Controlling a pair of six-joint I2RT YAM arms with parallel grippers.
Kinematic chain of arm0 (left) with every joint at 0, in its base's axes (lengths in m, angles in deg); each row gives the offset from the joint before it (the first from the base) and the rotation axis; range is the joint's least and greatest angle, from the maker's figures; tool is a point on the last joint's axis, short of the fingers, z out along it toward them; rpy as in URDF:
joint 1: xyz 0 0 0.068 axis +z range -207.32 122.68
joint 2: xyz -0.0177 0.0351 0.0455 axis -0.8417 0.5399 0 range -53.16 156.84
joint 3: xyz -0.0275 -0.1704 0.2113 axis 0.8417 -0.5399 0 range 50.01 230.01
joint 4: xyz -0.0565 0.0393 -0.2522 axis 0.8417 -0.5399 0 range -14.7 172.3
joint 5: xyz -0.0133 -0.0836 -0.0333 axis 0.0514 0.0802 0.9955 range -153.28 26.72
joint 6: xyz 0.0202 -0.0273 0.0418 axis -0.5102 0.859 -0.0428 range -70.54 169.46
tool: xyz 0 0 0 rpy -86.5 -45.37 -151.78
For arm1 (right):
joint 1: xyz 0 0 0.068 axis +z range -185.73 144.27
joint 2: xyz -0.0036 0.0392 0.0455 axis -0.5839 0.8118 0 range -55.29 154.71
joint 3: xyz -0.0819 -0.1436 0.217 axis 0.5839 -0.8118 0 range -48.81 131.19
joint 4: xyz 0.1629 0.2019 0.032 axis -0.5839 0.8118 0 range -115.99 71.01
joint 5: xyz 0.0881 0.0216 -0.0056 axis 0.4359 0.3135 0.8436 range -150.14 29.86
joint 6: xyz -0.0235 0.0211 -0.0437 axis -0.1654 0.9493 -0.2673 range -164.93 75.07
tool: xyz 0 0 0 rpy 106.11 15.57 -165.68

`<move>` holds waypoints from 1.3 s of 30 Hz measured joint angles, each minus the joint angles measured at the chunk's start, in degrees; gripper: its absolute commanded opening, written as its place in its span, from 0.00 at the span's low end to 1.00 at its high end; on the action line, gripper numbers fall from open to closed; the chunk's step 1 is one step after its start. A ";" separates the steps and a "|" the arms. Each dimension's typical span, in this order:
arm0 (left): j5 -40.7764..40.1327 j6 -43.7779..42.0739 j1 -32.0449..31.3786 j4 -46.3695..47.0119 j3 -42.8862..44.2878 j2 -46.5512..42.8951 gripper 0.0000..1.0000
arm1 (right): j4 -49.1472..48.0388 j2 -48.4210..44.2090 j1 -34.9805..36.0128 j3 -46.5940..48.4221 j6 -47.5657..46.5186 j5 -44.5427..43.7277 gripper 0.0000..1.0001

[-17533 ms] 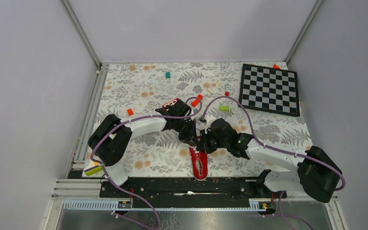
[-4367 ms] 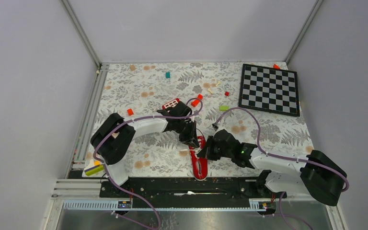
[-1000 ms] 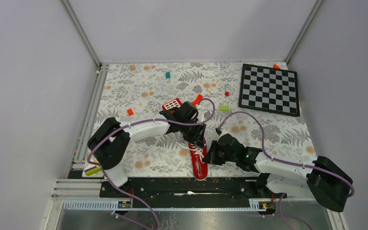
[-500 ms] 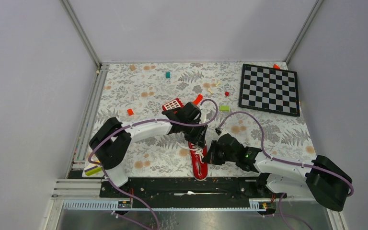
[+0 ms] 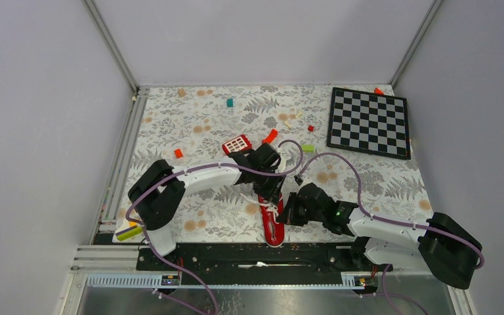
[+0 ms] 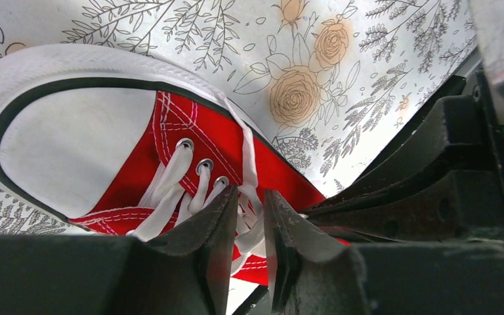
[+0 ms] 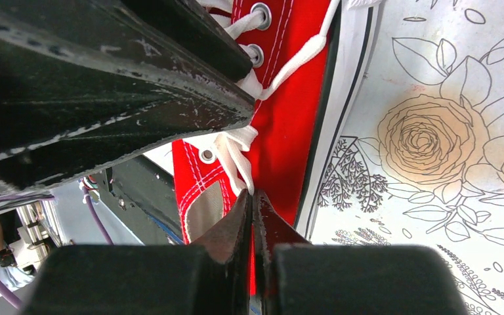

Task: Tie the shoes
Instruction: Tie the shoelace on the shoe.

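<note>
The shoe, a small red canvas sneaker (image 5: 273, 224) with a white toe cap, lies near the table's front edge, heel toward the arms. My left gripper (image 5: 271, 197) hangs over its laced tongue. In the left wrist view its jaws (image 6: 250, 197) stand a narrow gap apart, and strands of white lace (image 6: 248, 154) fill that gap. My right gripper (image 5: 284, 214) is at the sneaker's right side. In the right wrist view it (image 7: 252, 193) is shut, with a lace end (image 7: 233, 147) pinched at its tips beside the red upper (image 7: 287, 118).
A chessboard (image 5: 368, 122) lies at the back right. Behind the left arm sit a red block with white squares (image 5: 236, 142) and a curved red-orange piece (image 5: 270, 136). Small blocks (image 5: 308, 148) are scattered about. A black rail (image 5: 203, 252) runs along the front edge.
My left gripper has stayed over the sneaker's laces, and its jaws have narrowed. The right gripper has stayed shut but moved down and sideways.
</note>
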 measured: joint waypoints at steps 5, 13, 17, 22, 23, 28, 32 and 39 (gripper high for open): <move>-1.25 -0.33 -0.52 -0.81 0.11 0.44 0.02 | 0.00 0.02 0.00 0.00 0.00 0.00 0.00; -1.68 0.15 -0.59 -0.52 0.11 0.31 0.00 | -0.02 0.04 0.00 0.00 0.00 0.00 0.00; -1.86 1.73 -0.17 0.94 -0.39 -1.42 0.00 | -0.02 0.04 0.00 0.00 0.00 0.00 0.00; -1.86 3.85 1.49 3.56 -2.62 -5.95 0.00 | -0.02 0.04 0.00 0.00 0.00 0.02 0.00; -1.86 4.09 1.75 4.04 -2.93 -6.40 0.00 | -0.02 0.04 0.00 0.00 0.00 0.02 0.00; -1.84 5.51 2.86 5.57 -4.48 -6.88 0.00 | -0.04 0.04 0.00 0.00 0.00 0.02 0.00; -1.90 6.47 3.32 6.32 -5.95 -7.39 0.00 | 0.07 -0.11 0.00 0.00 0.00 -0.02 0.00; -2.99 8.55 4.42 7.63 -11.06 -13.77 0.00 | 2.23 -4.72 0.00 -0.02 0.00 -1.51 0.00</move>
